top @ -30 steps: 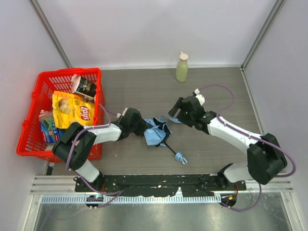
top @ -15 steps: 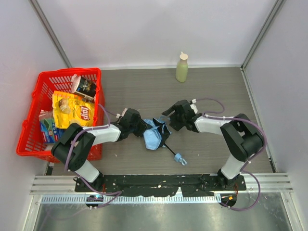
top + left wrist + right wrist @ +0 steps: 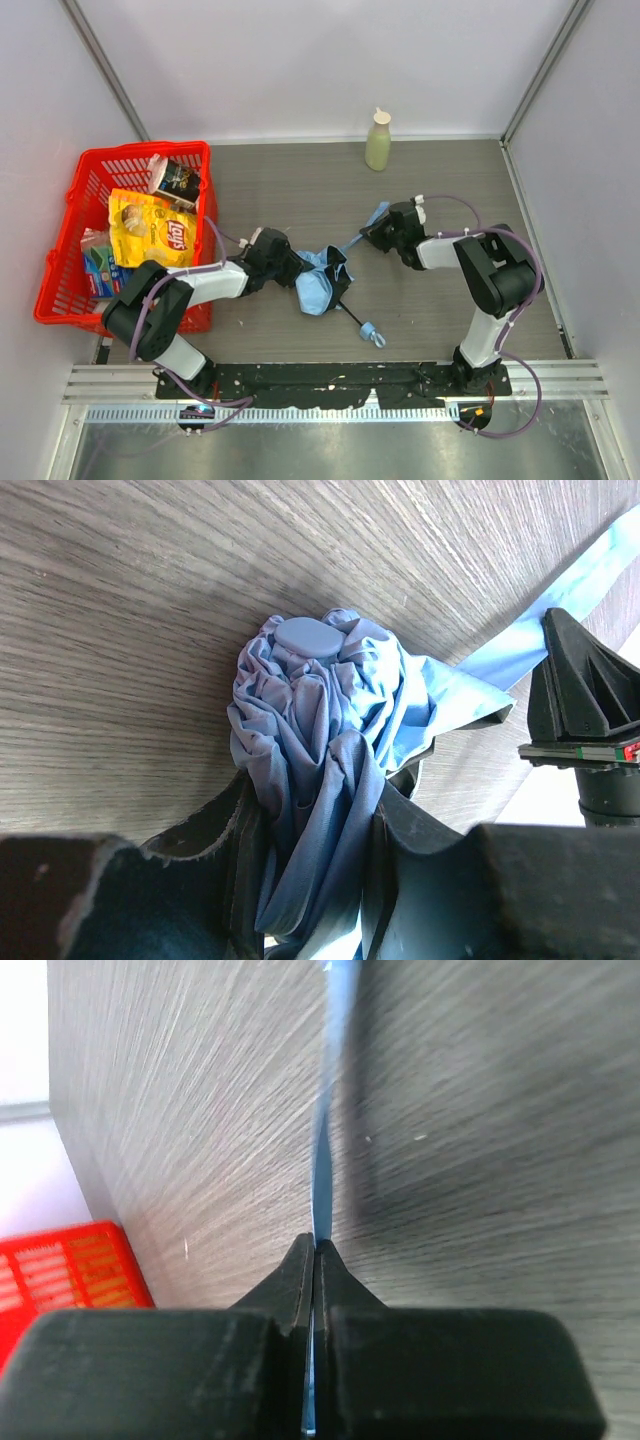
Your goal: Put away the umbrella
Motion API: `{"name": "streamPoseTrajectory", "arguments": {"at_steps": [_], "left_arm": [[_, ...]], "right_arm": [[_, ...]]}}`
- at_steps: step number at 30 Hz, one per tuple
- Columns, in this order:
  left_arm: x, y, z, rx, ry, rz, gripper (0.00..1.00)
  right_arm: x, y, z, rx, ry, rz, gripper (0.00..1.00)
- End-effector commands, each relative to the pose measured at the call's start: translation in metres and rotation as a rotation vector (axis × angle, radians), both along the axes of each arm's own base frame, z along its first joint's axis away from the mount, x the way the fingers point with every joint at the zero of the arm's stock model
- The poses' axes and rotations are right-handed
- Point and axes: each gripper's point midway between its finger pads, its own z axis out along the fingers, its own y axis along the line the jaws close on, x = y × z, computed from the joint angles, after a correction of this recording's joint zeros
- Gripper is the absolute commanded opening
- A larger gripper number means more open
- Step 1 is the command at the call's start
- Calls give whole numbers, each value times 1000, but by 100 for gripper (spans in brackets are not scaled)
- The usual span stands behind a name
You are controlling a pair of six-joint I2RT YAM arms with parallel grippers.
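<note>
The umbrella (image 3: 318, 287) lies mid-table as a crumpled sky-blue bundle, its thin black shaft running down-right to the small handle (image 3: 372, 333). My left gripper (image 3: 293, 270) is shut on the bundled fabric (image 3: 320, 730), which bulges between the fingers (image 3: 240, 830). The blue strap (image 3: 358, 238) stretches up-right from the bundle to my right gripper (image 3: 374, 226), which is shut flat on it. In the right wrist view the strap (image 3: 325, 1140) runs taut and edge-on out of the gripper (image 3: 315, 1250). In the left wrist view the strap (image 3: 560, 610) passes by the right gripper's body (image 3: 590, 700).
A red basket (image 3: 65, 290) at the left edge holds a yellow chips bag (image 3: 150, 228) and other packets; its corner shows in the right wrist view (image 3: 60, 1270). A pale green bottle (image 3: 378, 142) stands at the back wall. Walls close in on three sides.
My right gripper went in to the umbrella and shut on the strap. The left gripper kept its hold; the bundle shifted slightly.
</note>
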Motion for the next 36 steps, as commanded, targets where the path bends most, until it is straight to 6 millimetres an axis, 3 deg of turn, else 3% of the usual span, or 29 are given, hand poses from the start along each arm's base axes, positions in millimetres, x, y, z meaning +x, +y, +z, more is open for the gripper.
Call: {"name": "streamPoseTrajectory", "arguments": {"at_steps": [1,4,5,6,7,10,13,17,19,24,25,26,27,28,29,30,31,32,34,36], "left_arm": [[-64,64,-68,298,246,-7,0],[-65,65,-69,300,250,-8,0],[-65,65,-69,299,249,-8,0],[-65,66,-70,302,251,-6,0],[-65,65,-69,300,249,-4,0],[-64,66,-68,303,247,-4,0],[-65,66,-68,305,247,-4,0],[-64,65,-69,300,250,-5,0],[-64,64,-69,297,251,-6,0],[-62,62,-67,291,247,-6,0],[-63,63,-67,294,249,-7,0],[-61,62,-65,291,240,-8,0],[-61,62,-65,294,240,-9,0],[-60,62,-64,295,237,-9,0],[-60,62,-63,298,235,-14,0],[-59,62,-63,300,236,-13,0],[-58,62,-63,300,234,-15,0],[-59,62,-63,301,237,-15,0],[-60,62,-64,299,240,-16,0],[-61,62,-65,299,240,-17,0]], "right_arm": [[23,0,45,-96,-316,195,1],[35,-11,51,-28,-351,194,1],[31,-6,45,18,-345,230,1],[36,-6,56,43,-400,233,1],[33,-3,50,64,-388,251,2],[38,-1,58,56,-438,274,5],[44,-10,55,12,-427,256,16],[53,-11,64,5,-468,257,15],[60,-5,64,18,-462,280,1],[65,-5,72,11,-448,283,1],[56,-5,59,-5,-362,292,5],[58,-5,72,-53,-378,298,12],[39,0,51,-97,-256,343,28],[42,6,64,-166,-287,398,44],[21,9,45,-210,-157,445,48],[21,15,53,-249,-164,493,51],[3,23,50,-270,-109,555,52],[0,27,57,-324,-138,606,57],[-28,54,66,-434,-199,768,60],[-38,61,71,-541,-290,878,65]]}}
